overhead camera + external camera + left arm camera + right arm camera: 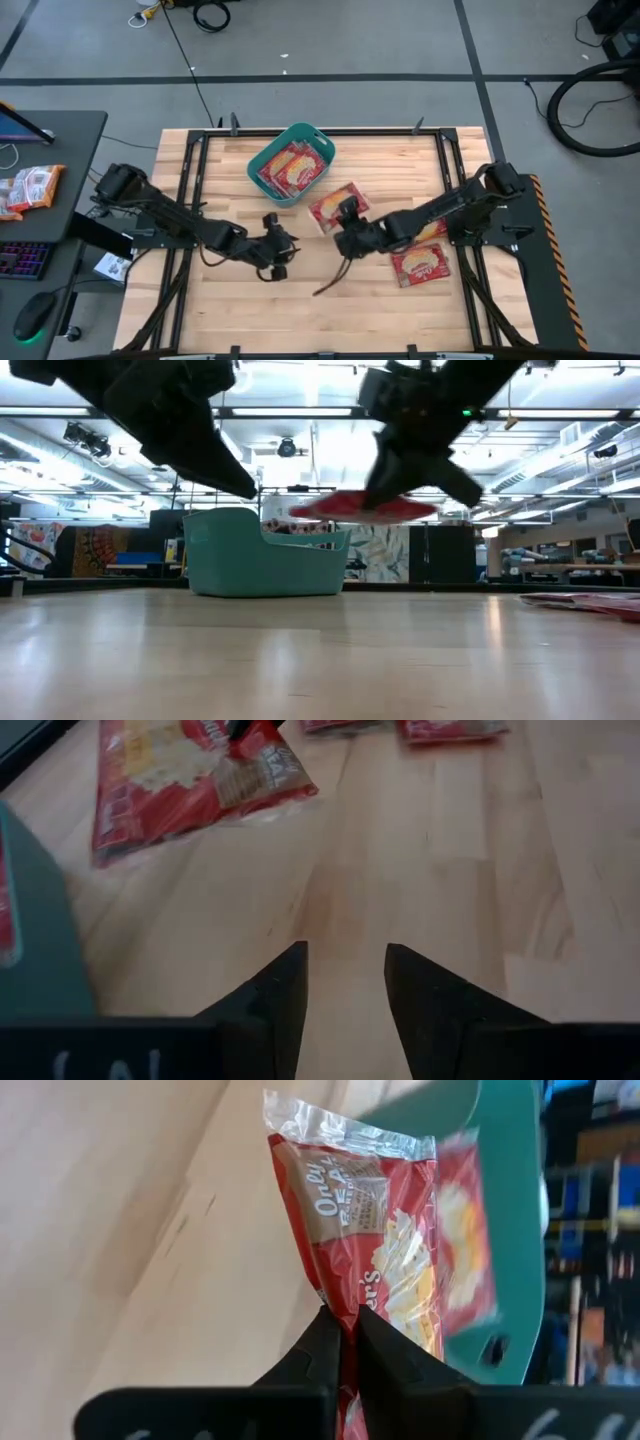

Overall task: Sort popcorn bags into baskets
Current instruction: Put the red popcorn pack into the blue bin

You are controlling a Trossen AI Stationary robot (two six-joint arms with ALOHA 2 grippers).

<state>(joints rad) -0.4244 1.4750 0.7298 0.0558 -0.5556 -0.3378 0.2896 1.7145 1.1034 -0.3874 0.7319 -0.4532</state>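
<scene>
Pale wood-plank table (300,310), rounded teal basket (262,160), right gripper (345,222) pinching glossy red popcorn bag (385,1250) aloft, left gripper (277,245) fingers spread, empty.

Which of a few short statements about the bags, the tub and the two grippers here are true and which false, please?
1. The right gripper is shut on a popcorn bag. True.
2. That bag lies flat on the table. False: the low view shows it lifted clear of the table.
3. The teal tub is empty. False: red bags already lie inside it.
4. The left gripper is open and holds nothing. True.
5. Every bag is off the table by now. False: at least one other bag lies on the wood near the right arm.
</scene>
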